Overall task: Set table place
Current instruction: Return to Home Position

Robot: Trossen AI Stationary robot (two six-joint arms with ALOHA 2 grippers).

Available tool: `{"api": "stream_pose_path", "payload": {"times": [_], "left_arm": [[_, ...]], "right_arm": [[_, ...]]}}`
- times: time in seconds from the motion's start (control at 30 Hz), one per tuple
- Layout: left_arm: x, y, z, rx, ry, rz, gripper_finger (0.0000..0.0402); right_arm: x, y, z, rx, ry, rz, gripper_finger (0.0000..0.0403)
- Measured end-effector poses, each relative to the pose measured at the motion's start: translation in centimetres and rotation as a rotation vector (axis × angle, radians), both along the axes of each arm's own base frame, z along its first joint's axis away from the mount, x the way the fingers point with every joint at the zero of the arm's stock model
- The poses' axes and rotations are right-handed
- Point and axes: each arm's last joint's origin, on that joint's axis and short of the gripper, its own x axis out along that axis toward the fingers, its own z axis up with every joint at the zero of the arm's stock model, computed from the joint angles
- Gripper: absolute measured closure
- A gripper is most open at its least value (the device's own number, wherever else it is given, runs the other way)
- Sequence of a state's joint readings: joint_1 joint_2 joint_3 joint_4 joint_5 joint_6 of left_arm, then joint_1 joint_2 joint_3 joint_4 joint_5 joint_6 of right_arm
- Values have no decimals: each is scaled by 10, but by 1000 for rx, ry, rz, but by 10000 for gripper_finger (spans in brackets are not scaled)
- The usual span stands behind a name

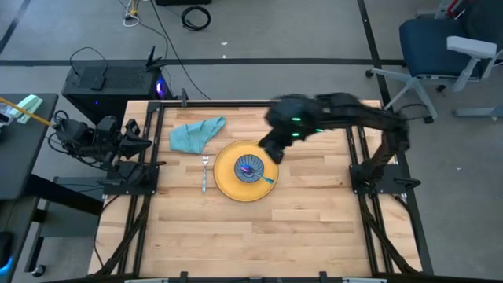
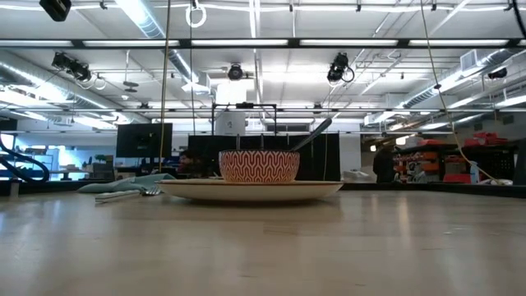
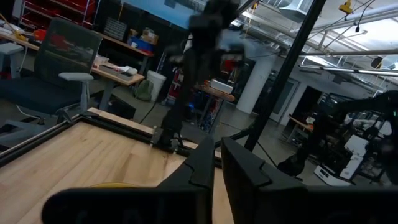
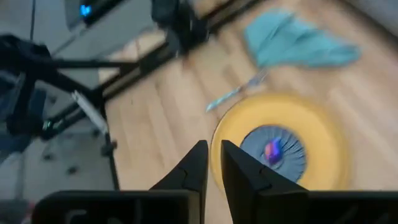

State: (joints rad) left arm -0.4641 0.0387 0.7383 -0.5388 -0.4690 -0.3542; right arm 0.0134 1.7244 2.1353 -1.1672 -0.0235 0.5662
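We start at the table's [image 1: 259, 236] left edge, where the left gripper [image 1: 146, 144] sits folded over the black rail, off the wood. In its wrist view the two fingers [image 3: 202, 163] stand with only a thin slit between them, closed on nothing. Moving right, a crumpled teal cloth [image 1: 196, 134] lies near the edge that runs along the top of the high view, left of the middle. Just beside it, toward the table's centre, the blue fork [image 1: 205, 173] lies lengthwise, close to the left rim of the yellow plate [image 1: 225, 179] but apart from it. The plate sits near the middle of the table, slightly toward that same top edge. In its centre stands the bowl [image 1: 250, 167], blue inside and red-patterned outside in the low view. The blue spoon [image 2: 312, 136] rests in it, its handle slanting up and out over the bowl's right side. The right gripper [image 1: 268, 150] hangs above the plate's upper right rim, touching nothing, while its arm reaches in from the right edge. Its fingers [image 4: 194, 167] are nearly together and empty, though the arm is blurred.
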Motion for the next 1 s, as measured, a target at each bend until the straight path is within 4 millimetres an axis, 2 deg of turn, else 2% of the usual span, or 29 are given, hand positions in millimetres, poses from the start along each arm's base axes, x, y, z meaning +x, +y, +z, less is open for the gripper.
{"api": "stream_pose_path", "payload": {"times": [0.13,0.2,0.3,0.43,0.53,0.63,0.8,0.9,1.0], "left_arm": [[0,0,0,0,1,0,371],[0,0,0,0,0,0,373],[0,0,0,0,0,0,373],[0,0,0,0,0,0,367],[0,0,0,0,0,0,363],[0,0,0,0,1,1,361],[0,0,0,0,0,0,366],[0,0,0,0,0,0,371],[0,0,0,0,0,0,374]], "right_arm": [[-47,21,33,-101,-101,-119,361],[-68,36,41,-174,-115,-100,365],[-90,65,44,-234,-106,-28,369],[-102,107,28,-248,-61,14,370],[-100,138,5,-267,-64,-11,370],[-89,165,-30,-201,-73,1,369],[-64,197,-88,-51,-216,184,369],[-40,192,-101,24,-472,309,369],[-16,160,-98,29,-748,406,369]]}}
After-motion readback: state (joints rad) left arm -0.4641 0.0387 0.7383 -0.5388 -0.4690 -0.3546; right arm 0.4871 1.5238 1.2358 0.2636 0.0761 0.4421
